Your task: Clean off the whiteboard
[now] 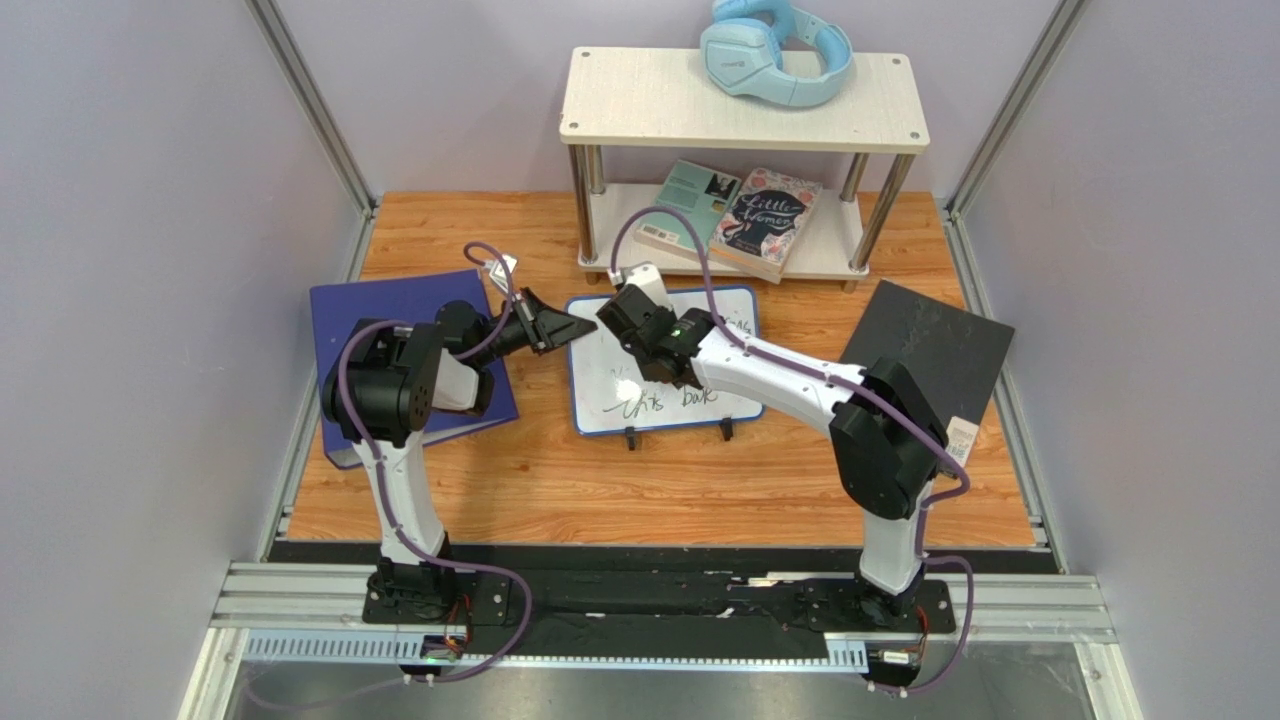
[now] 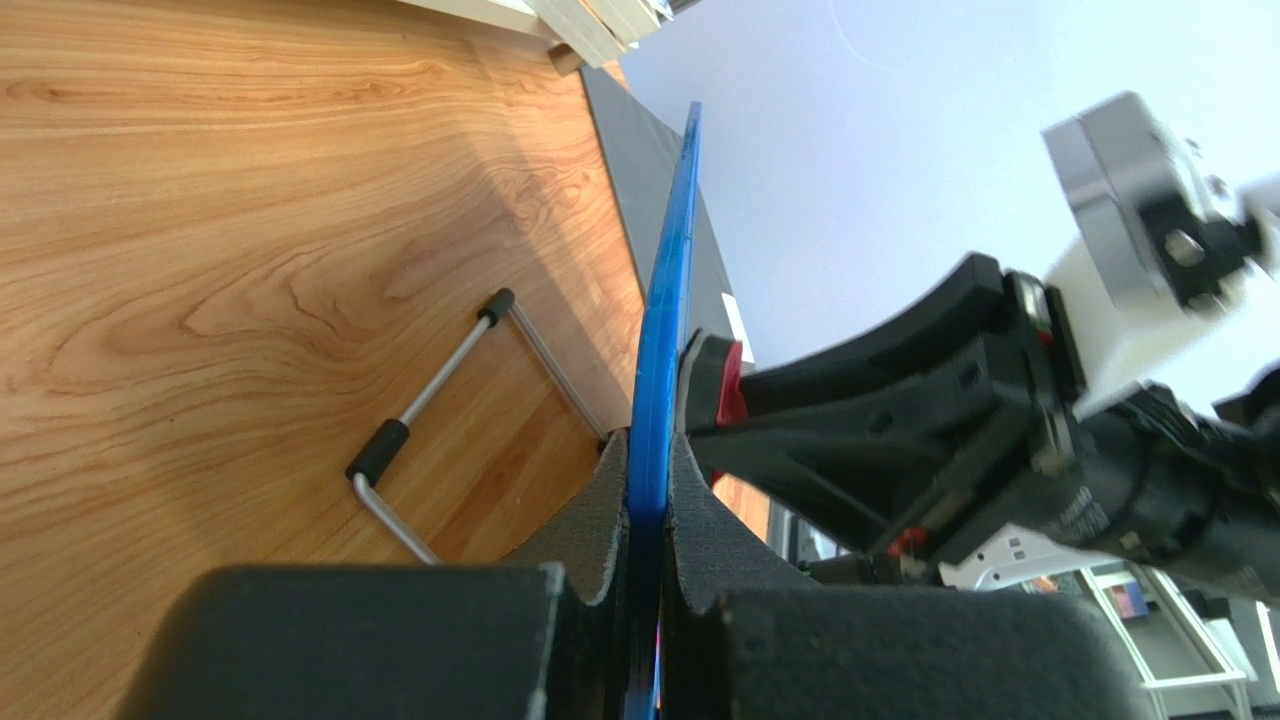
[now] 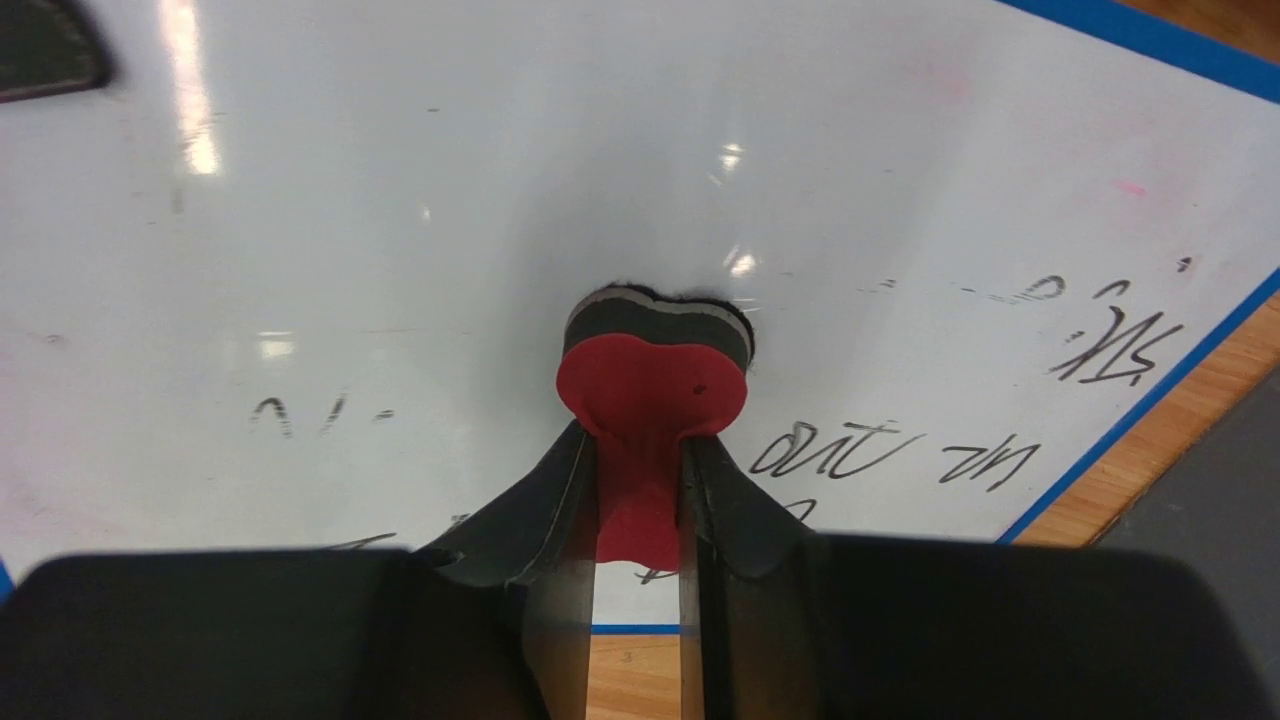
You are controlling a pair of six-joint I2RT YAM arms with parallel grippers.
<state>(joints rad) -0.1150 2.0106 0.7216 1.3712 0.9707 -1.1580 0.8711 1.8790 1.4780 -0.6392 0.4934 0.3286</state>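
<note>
**Whiteboard erasure partly done: most of the face wiped, some writing left.**

The whiteboard sits at centre frame on the tabletop. Its long axis runs left to right, its writing face points up toward the overhead camera, and its feet are at the lower edge. The left end effector is clamped tight on the blue frame at the board's left edge. The right end effector, jaws narrowly parted, grips a red eraser whose dark pad presses on the board. In the right wrist frame, handwriting is left at lower right and faint strokes at lower left.
</note>
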